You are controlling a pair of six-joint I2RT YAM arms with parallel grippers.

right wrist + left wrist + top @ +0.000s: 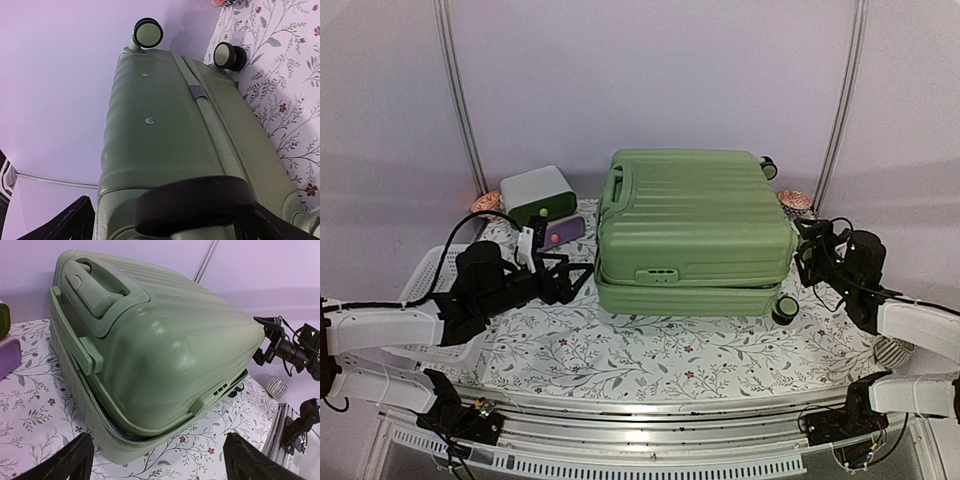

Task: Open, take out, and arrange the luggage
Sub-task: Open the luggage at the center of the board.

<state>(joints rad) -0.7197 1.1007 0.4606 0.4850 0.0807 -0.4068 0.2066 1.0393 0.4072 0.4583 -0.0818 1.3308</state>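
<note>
luggage (pixel 695 225): lies flat at mid-table on the flowered cloth (pixel 670 350), ribbed shell up. The handle end is to the left, the wheels to the right, and the lock faces the near edge.
seam: parted at the near-left corner; a thin strip of blue lining (pixel 112 427) shows in the gap.
left gripper (pixel 576 280): jaws spread wide, nothing in them. It is well above the cloth and points at the near-left corner of the luggage, close to it but apart.
right gripper (pixel 804 252): jaws spread wide, nothing clamped. It is at the wheel end of the luggage, hard up to the shell.
wheel (pixel 195 205): black; in the right wrist view it sits close up between the two fingers. Whether it touches either finger cannot be told.
far wheels: two show beyond, along the same end of the shell.
box (pixel 537 193): white and green, at the far-left corner, well apart from the left gripper.
purple item (pixel 565 231): between the box and the left gripper, just beside the luggage.
basket (pixel 430 285): white, at the left table edge, under the left arm.
</note>
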